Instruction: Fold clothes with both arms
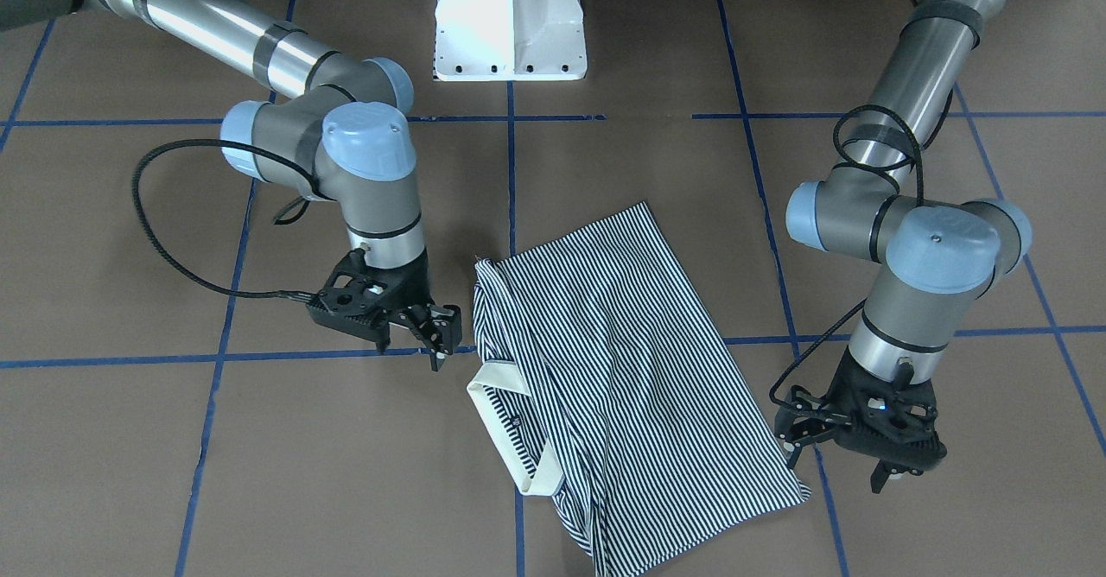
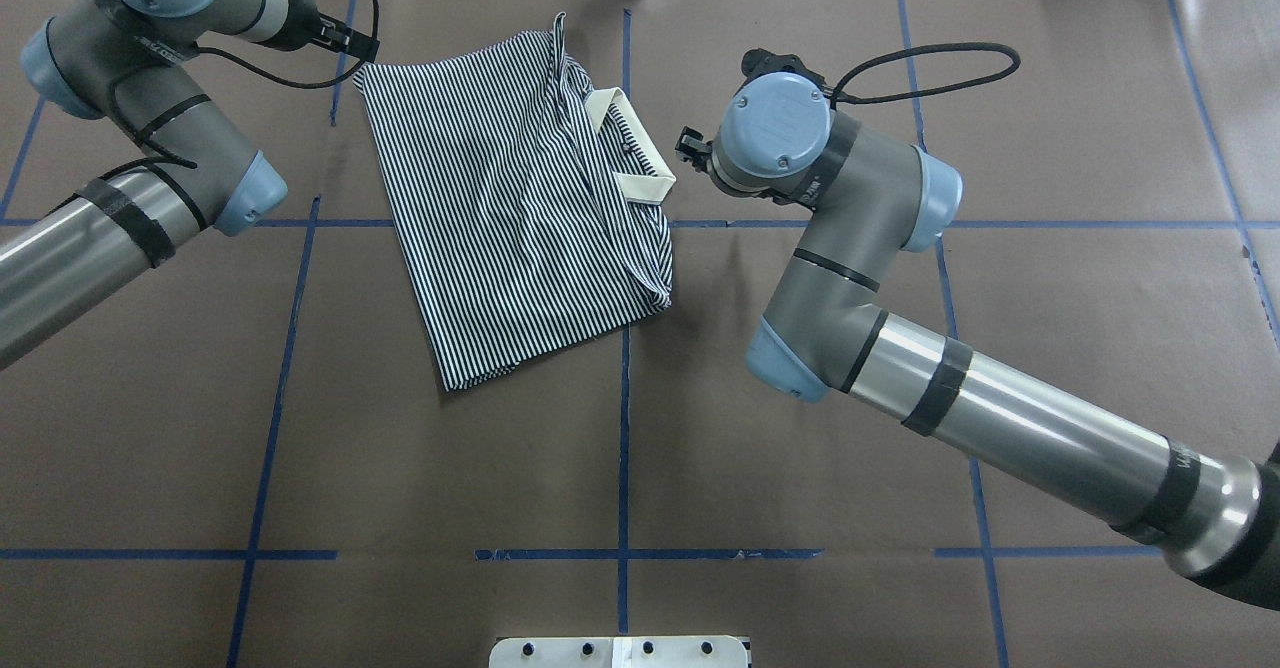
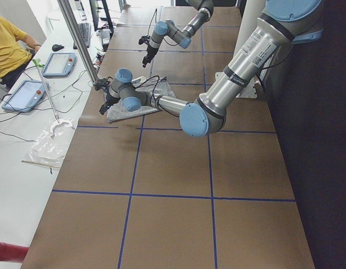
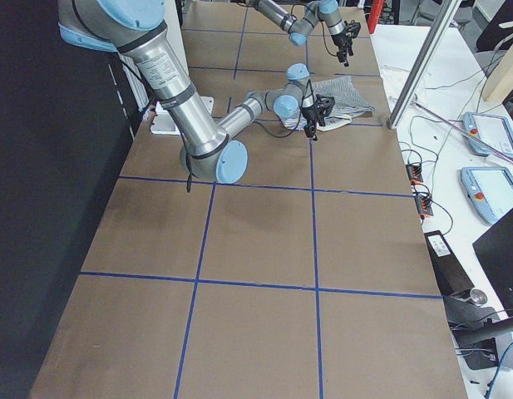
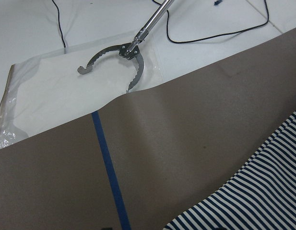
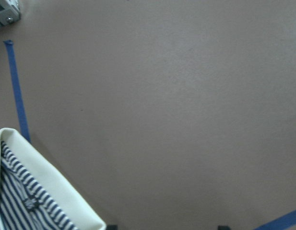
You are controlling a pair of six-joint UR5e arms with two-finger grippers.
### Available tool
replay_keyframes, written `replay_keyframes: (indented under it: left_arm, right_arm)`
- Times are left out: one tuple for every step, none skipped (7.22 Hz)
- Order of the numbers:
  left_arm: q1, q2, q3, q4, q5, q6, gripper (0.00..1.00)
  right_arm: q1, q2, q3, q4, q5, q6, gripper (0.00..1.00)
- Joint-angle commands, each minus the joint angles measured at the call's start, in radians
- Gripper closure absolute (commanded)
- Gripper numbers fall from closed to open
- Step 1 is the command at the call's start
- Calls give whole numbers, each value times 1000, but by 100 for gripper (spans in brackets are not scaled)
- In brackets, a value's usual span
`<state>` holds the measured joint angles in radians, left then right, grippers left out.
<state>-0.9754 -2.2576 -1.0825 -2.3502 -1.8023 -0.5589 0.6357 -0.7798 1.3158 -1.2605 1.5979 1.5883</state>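
Nearest the front camera hung our left gripper, fingers spread wide and empty, just beside the far left corner of the polo shirt, counting from the robot. Our right gripper was likewise spread and empty, just off the shirt's right edge and close to the cream collar. We judged that a fresh fold was about to be set up. Each gripper should drop low, pinch every layer at its own edge, then lift and carry in step so the cloth stays taut and the collar does not drag. Between them the shirt lay on the brown table, on the side far from the robot, already gathered into a rough rectangle with its navy-and-white stripes up and a rumpled ridge beside the collar.
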Motion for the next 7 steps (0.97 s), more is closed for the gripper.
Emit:
replay_keyframes:
  left_arm:
    - [4, 26, -40, 0, -3, -4, 0]
    - [4, 26, -40, 2, -3, -4, 0]
    - [4, 26, -40, 2, -3, -4, 0]
    - [4, 26, -40, 2, -3, -4, 0]
    - [4, 26, -40, 2, -3, -4, 0]
    - [4, 26, -40, 2, -3, -4, 0]
    - [6, 26, -40, 2, -3, -4, 0]
  right_arm:
    - [-51, 123, -177, 85, -91, 137, 50]
    - [-62, 149, -226, 87, -107, 153, 45]
    - [-68, 149, -231, 87, -110, 153, 44]
    - [-70, 148, -233, 86, -110, 153, 44]
    - [-70, 146, -239, 82, -110, 147, 44]
    - [-70, 146, -244, 81, -110, 144, 45]
    - [-70, 146, -244, 81, -111, 142, 52]
